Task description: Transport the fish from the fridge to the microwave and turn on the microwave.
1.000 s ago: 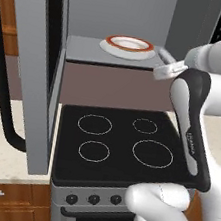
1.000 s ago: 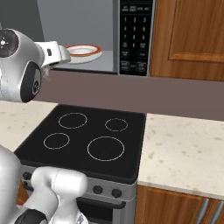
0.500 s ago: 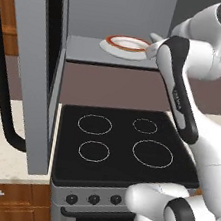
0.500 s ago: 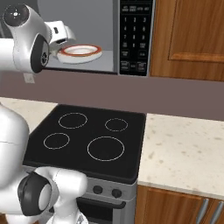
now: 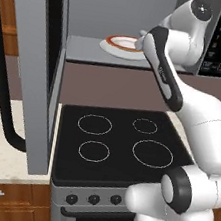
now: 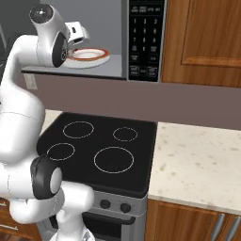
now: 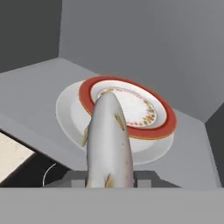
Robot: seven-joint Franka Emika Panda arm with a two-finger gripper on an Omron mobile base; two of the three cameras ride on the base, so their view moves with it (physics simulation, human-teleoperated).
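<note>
Gripper [image 7: 109, 181] clamped on the fish [image 7: 108, 144], which juts from between the fingertips toward a red-rimmed plate [image 7: 127, 107]; hand view. The fish is smooth, tapered and silvery with yellowish flecks; the plate is glossy, round, and rests on a pale turntable disc [image 7: 70, 116] on the matte grey floor of the microwave [image 7: 131, 39].

Left base view: white arm raised at the mouth of the open microwave [image 5: 87, 48], its door [image 5: 35, 70] swung wide; plate [image 5: 120, 43] inside; flat black stove [image 5: 117, 144] below.

Right base view: gripper [image 6: 77, 34] just at the cavity, above the plate [image 6: 89, 55]; keypad [image 6: 145, 37] to the right.

Step judged: delivery of the fish. The next move calls for reaching further in, lowering the fish over the plate, and releasing.
</note>
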